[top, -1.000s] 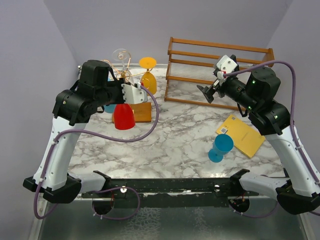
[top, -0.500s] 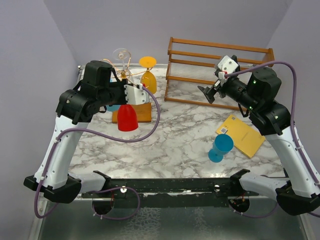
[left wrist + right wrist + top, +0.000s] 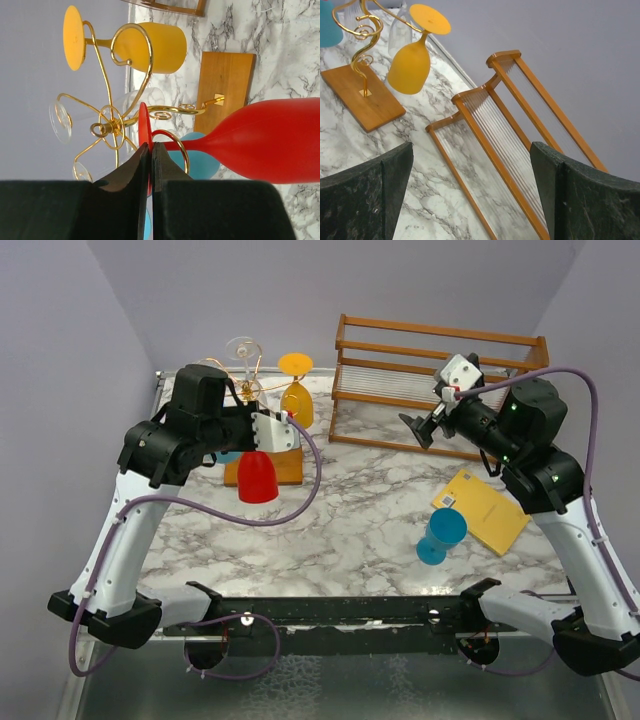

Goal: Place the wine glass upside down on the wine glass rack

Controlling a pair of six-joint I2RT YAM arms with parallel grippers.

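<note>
— Which step was it at?

— The hanging itself. The left claw (image 3: 150, 148) was pinching the foot of the red wine glass (image 3: 270, 140), bowl hanging down, right at the wine glass rack (image 3: 112, 127). From the wrist view the stem seemed to sit inside one gold curl, though I couldn't be certain it was seated.

— And the other arm?

— The right claw (image 3: 416, 428) hung spread and empty, well apart, over the tabletop (image 3: 350, 510).

— What did the next move call for?

— By my judgement, easing the stem deep into the curl so the foot rested on the wire. Then the fingers could part without nudging the yellow glass (image 3: 150, 47) hanging nearby.

— Anything changed from a second earlier?

— The left arm had crept slightly rightward, and the red bowl with it. The right arm had barely shifted.
</note>
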